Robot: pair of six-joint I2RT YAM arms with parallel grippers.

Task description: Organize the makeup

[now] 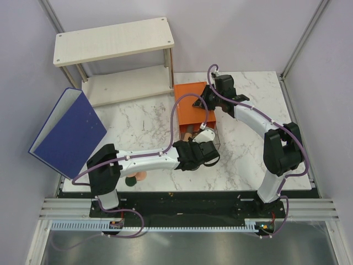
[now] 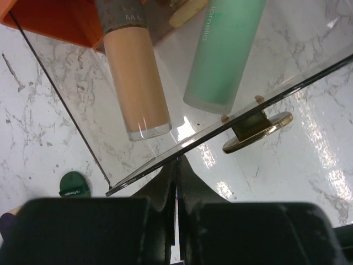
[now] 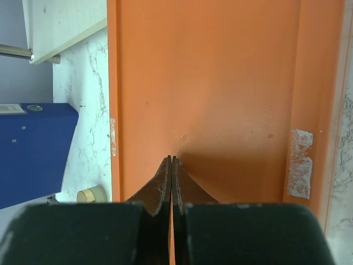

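A peach tube (image 2: 138, 83) with a dark cap and a mint-green tube (image 2: 223, 55) lie side by side in a clear drawer (image 2: 71, 110) pulled out of the orange box (image 1: 190, 105). My left gripper (image 2: 177, 161) is shut, its tips against the drawer's clear front panel, just left of the gold knob (image 2: 258, 131). My right gripper (image 3: 172, 159) is shut with its tips resting on the orange box's top (image 3: 220, 83). A dark green compact (image 1: 130, 180) and a peach disc (image 1: 142, 176) lie near the table's front edge. A gold-rimmed jar (image 3: 91, 194) stands left of the box.
A big blue binder (image 1: 69, 132) stands open at the table's left edge. A white two-level shelf (image 1: 113, 41) stands at the back left, to the left of the orange box. The left arm (image 1: 149, 160) stretches across the near part of the marble table (image 1: 248, 160).
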